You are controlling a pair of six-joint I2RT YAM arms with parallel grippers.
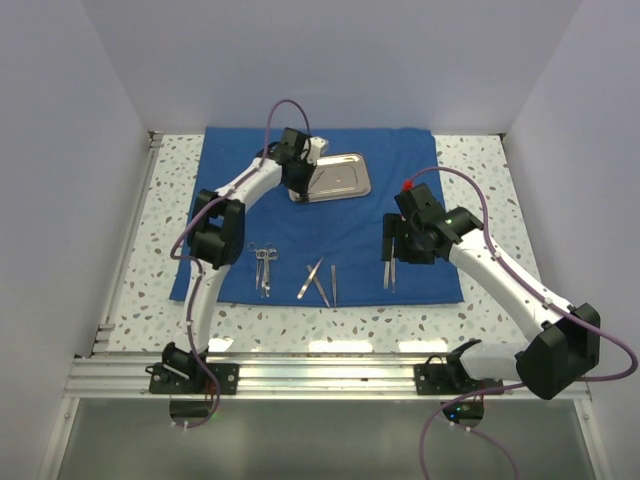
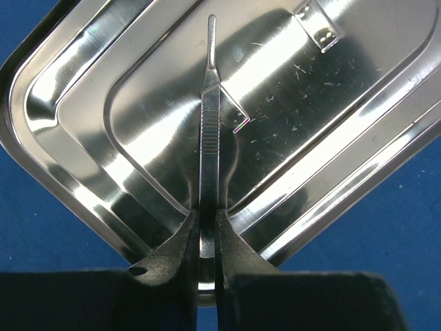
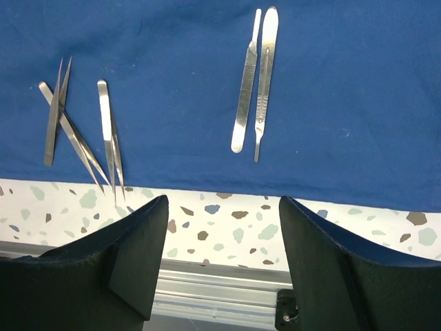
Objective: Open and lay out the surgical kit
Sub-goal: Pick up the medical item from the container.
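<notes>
Scalpel handle (image 2: 209, 117), pinched at six o'clock by our left gripper (image 2: 207, 224), points to twelve over the tray (image 2: 76, 165); our right gripper (image 3: 222, 227) gapes empty.

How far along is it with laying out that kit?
Done: the blue cloth is spread flat, with ring-handled forceps, tweezers and two flat handles lined along its near edge. In hand: the left claw grips a slim steel handle over the tray; the right claw hangs open. Left: probably setting that handle in the tray.
</notes>
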